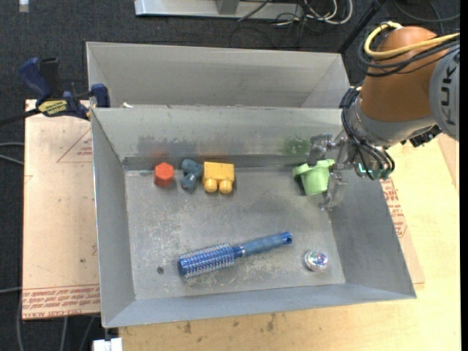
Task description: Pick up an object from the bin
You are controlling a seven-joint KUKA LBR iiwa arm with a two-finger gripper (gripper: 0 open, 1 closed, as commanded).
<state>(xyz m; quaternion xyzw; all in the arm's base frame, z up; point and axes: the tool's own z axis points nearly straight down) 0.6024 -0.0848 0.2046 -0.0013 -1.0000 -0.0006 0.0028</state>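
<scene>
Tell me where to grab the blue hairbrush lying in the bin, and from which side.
Probably the smooth handle of the blue hairbrush, from straight above, closing across its narrow width. It lies flat and slanted on the bin floor, clear on both sides; the bristled head is wider and would likely give.

Small light-green cup [314, 179], perhaps tipped, far right of the bin [110, 196].

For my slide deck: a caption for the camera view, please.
Gripper beside a green cup near the bin's right wall; blue hairbrush lies apart.
</scene>
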